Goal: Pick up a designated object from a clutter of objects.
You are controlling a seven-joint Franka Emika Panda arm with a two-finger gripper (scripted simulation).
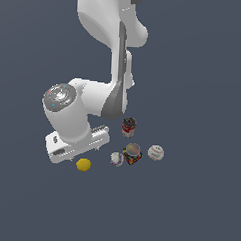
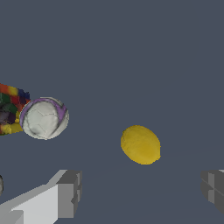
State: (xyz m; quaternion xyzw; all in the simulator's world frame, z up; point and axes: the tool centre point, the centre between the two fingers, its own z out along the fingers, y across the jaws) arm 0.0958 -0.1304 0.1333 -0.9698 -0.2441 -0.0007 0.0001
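Observation:
The yellow lemon-like fruit (image 1: 83, 164) lies on the dark floor at the exterior view's left end of the clutter. It also shows in the wrist view (image 2: 140, 145), lying free. My gripper (image 1: 85, 151) hovers just above and behind the fruit, apart from it. In the wrist view the gripper (image 2: 140, 190) is open and empty, with its two grey fingertips (image 2: 68, 191) wide apart and the fruit lying just beyond the gap between them. The fingertips themselves are hard to make out in the exterior view.
A white marked ball (image 1: 116, 159) (image 2: 44, 118) lies beside a multicoloured block with a grey round top (image 1: 132, 153) (image 2: 8, 109). A second white ball (image 1: 156, 152) and a dark red-and-white can (image 1: 128, 127) stand further towards the exterior view's right.

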